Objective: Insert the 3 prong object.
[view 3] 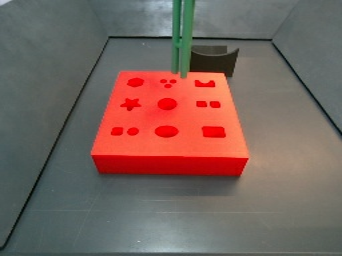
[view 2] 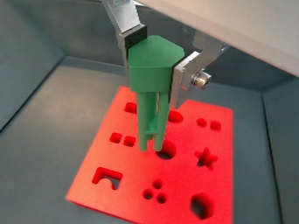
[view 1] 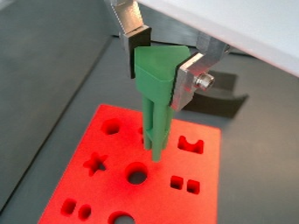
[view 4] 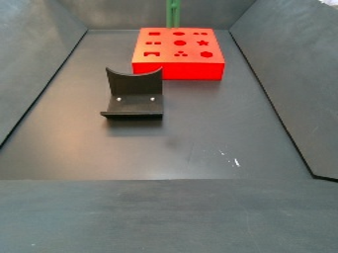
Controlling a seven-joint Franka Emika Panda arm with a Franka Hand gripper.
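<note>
My gripper point(view 1: 163, 68) is shut on the wide top of the bright green 3 prong object point(view 1: 158, 105) and holds it upright; both wrist views show this point(view 2: 159, 63). The stick point(view 2: 149, 96) hangs down over the red block point(view 2: 122, 171), which has shape cut-outs. Its pronged end is in the air above the block's top face, over its middle part. It does not touch. In both side views only the green stick point(view 3: 182, 35) point(view 4: 172, 14) shows above the red block point(view 3: 167, 125) point(view 4: 179, 54); the gripper is out of frame.
The dark grey curved fixture point(view 4: 132, 95) stands on the floor beside the red block, just behind it in a side view point(view 3: 211, 58), and shows in a wrist view point(view 1: 222, 98). Grey bin walls point(view 3: 54, 90) enclose the floor.
</note>
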